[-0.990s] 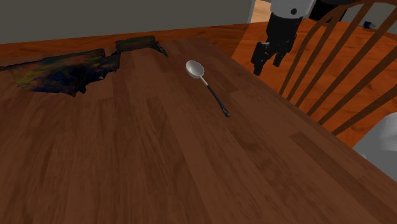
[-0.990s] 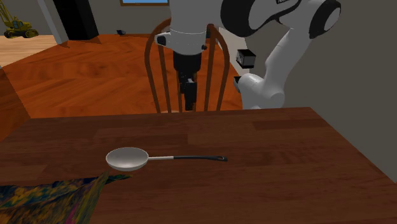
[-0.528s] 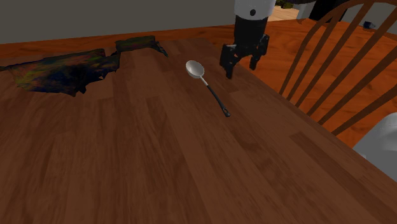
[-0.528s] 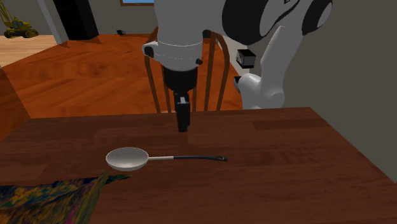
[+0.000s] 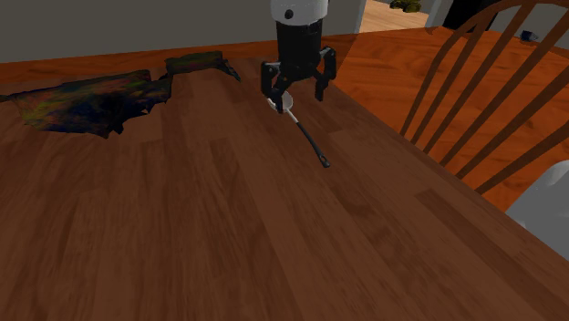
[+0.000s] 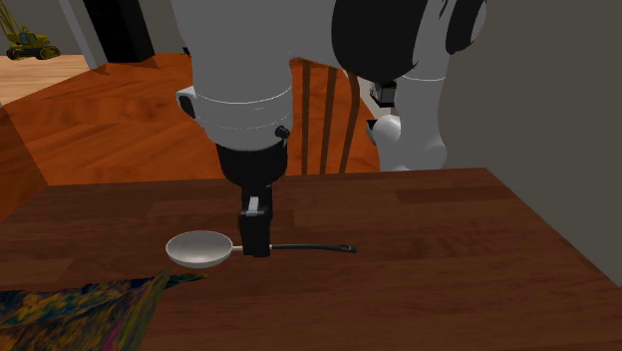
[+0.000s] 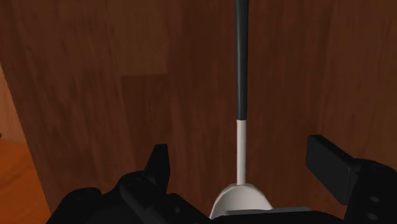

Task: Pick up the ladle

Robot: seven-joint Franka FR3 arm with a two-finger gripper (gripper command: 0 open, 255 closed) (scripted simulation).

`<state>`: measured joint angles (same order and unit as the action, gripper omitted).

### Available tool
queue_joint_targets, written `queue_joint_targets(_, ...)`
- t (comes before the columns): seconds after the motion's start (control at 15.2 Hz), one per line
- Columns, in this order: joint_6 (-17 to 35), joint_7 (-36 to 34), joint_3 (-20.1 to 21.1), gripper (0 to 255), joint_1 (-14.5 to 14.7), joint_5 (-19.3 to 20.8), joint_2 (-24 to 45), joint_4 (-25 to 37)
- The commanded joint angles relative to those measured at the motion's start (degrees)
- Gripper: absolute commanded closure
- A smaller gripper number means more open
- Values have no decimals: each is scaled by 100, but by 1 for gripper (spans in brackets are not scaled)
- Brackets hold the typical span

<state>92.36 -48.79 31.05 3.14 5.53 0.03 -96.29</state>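
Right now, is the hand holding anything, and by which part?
Nothing is held. The hand hangs open over the ladle, not touching it.

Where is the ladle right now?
The ladle lies flat on the table, directly under the open gripper, its bowl near the colourful cloth at the second exterior view's lower left.

The table (image 5: pixel 228 237) was rendered in brown, plainly grained wood with a faint sheen; the ladle (image 6: pixel 199 248) was given a pale, smooth bowl and a matt black handle; the fingers (image 7: pixel 327 162) were finished matt black; the mottled cloth (image 5: pixel 82 100) was shown rumpled.
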Motion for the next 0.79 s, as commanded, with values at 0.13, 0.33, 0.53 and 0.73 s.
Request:
queue_joint_targets(0.13,203,-115,18,0,20,50,109,-124)
queue_joint_targets(0.33,436,-129,14,0,15,46,95,-370)
queue_joint_targets(0.53,558,-138,12,0,13,46,92,-494)
queue_joint_targets(0.73,548,-140,13,255,14,54,106,-473)
